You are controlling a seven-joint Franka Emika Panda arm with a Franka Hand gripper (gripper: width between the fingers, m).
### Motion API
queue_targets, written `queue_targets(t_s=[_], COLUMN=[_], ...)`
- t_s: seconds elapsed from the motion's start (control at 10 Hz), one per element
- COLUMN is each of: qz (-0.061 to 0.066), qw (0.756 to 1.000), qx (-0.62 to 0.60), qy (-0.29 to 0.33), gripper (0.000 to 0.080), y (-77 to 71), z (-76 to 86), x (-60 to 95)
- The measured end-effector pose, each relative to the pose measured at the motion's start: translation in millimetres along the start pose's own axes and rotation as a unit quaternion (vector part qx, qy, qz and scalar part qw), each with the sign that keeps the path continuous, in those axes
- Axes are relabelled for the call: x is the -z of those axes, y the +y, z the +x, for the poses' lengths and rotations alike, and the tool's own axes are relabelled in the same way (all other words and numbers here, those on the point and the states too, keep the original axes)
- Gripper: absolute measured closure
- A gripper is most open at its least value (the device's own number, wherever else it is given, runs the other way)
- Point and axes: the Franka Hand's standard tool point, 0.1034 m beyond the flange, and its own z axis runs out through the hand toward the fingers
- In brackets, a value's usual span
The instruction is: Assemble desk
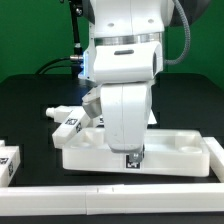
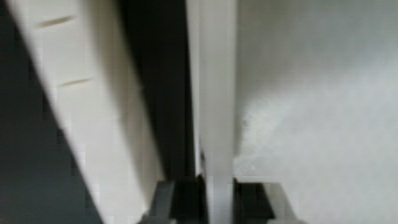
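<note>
The white desk tabletop (image 1: 175,150) is held just off the black table with its raised rim up, round sockets at its corners. My gripper (image 1: 133,158) comes straight down onto its front rim wall and is shut on it. In the wrist view the thin rim wall (image 2: 210,100) runs between my two dark fingers (image 2: 178,203), and my gripper (image 2: 212,192) closes on it from both sides. The tabletop's inner floor (image 2: 320,140) lies to one side of the wall. One white leg with a tag (image 1: 66,118) lies behind the tabletop on the exterior view's left. Another tagged leg (image 1: 8,162) lies at the far left edge.
The long white border rail (image 1: 110,195) runs along the front of the table, close to the tabletop's front side. In the wrist view it shows as a white strip (image 2: 93,120) beside the rim. The arm's body hides the middle of the tabletop.
</note>
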Motion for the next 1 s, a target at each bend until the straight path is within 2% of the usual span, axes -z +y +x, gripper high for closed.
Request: queue_targets(t_s=[0.3, 0.4, 0.5, 0.6, 0.7, 0.9, 1.0], qz=[0.001, 0.007, 0.005, 0.015, 0.015, 0.009, 0.015], qw=[1.000, 1.000, 1.000, 1.000, 0.999, 0.999, 0.999], qx=[0.000, 0.009, 0.012, 0.018, 0.026, 0.041, 0.043], qy=[0.000, 0.000, 0.004, 0.007, 0.012, 0.000, -0.014], gripper=[0.0746, 0.0746, 0.0746, 0.0745, 0.0745, 0.0745, 0.0741], y=[0.7, 6.7, 17.1, 16.8, 17.3, 21.6, 21.4], z=[-1.4, -4.7, -1.4, 8.4, 21.2, 33.1, 33.7], x=[-2.4, -9.6, -17.3, -25.4, -26.3, -24.9, -23.6])
